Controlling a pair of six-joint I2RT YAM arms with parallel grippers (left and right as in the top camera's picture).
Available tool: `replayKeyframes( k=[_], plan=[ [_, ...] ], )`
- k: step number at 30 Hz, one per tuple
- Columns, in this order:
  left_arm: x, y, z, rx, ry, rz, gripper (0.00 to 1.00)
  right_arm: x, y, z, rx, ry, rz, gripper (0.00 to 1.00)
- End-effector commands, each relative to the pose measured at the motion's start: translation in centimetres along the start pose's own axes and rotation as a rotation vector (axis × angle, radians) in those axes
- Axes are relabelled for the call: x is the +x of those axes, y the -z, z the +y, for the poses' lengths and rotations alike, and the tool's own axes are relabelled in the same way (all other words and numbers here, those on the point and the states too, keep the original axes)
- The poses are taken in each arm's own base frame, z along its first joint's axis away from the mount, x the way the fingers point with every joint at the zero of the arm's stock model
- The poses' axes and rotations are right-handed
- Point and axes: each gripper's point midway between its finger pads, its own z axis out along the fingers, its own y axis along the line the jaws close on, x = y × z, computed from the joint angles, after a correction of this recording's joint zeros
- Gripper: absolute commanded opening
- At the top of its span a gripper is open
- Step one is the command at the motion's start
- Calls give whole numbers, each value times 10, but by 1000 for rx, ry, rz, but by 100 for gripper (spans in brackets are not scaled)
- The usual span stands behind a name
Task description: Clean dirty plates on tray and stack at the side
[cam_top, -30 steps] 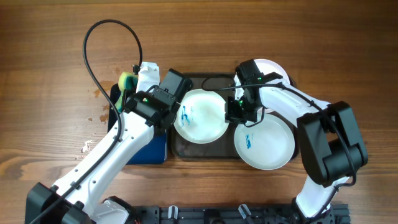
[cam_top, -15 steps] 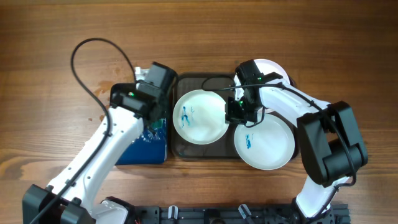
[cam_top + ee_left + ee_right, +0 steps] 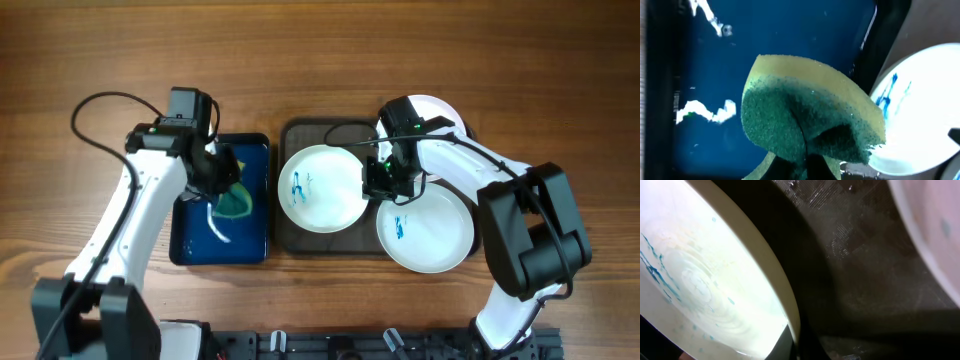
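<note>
plates (image 3: 322,187) crowd tray (image 3: 290,240), right arm (image 3: 465,160) overhanging

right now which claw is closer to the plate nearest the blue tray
Right. The right claw is shut on that plate, at the rim on its far side from the blue tray. The left claw is apart from it, over the blue tray, holding a sponge.

Three round white plates (image 3: 322,190) with blue smears, one large dark tray (image 3: 290,240), one smaller dark blue tray (image 3: 250,235), one green and yellow sponge (image 3: 233,200), two robot arms (image 3: 140,215), on one wooden table (image 3: 560,60).
</note>
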Motion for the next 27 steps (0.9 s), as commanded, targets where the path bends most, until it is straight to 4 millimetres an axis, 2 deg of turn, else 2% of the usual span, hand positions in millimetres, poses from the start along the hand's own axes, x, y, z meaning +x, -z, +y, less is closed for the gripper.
replayKeyframes(
  k=[1,6,11,14,20,24,27],
  plan=[
    [9,-6,-18,97,-57,70,4,7,-9,-11,39,-12,30,4],
    [22,-8,-47,121,-128,76,4,6,-9,-10,36,-8,23,4],
    [42,-14,-102,211,-244,74,4,5,-9,-10,35,-8,22,4],
    [56,-30,-133,242,-308,88,4,6,-9,-10,35,-8,22,4],
    [63,-76,-168,308,-293,145,4,6,-9,-10,33,-9,24,4],
    [59,-108,-174,319,-283,166,4,7,-9,-10,34,-11,29,4],
    [54,-130,-159,247,-258,164,4,9,-9,-11,37,-14,35,4]
  ],
)
